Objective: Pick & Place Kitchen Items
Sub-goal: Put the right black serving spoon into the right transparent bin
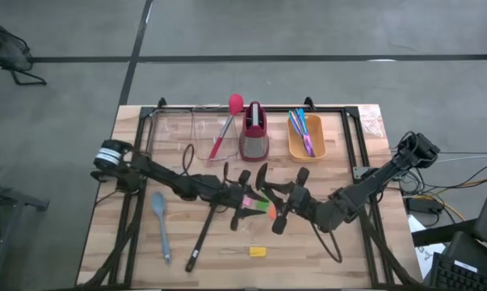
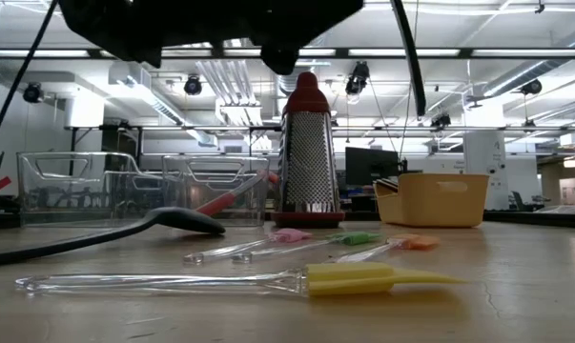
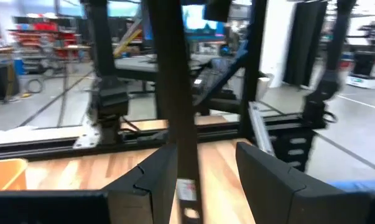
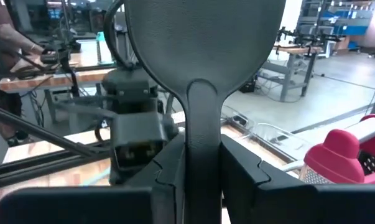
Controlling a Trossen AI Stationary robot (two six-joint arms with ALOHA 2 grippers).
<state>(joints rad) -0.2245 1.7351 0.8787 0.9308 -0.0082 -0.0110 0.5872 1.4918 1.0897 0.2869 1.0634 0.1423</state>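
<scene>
Above the middle of the bench, the right gripper [image 4: 203, 155] is pinching the neck of a black spoon [image 4: 203, 50], holding it upright with the bowl on top. The left gripper [image 3: 199, 168] is standing spread around the same dark handle, with a gap showing on one side.

The risk lies in the hand-over. If the right fingers let go before the left ones are pressing in, the spoon is likely to drop. The clear-handled pieces with pink [image 2: 289, 234], green [image 2: 361, 237] and orange [image 2: 420, 242] ends are lying on the boards under the two grippers and could be scattered. The grippers are also working close together and could clash.

The spoon is looking matt, rigid and smooth, with a broad bowl and a slim handle, so it could swivel in a light pinch. A second black spoon [image 1: 201, 236] is lying nearer the edge opposite the grater [image 1: 254, 129].
</scene>
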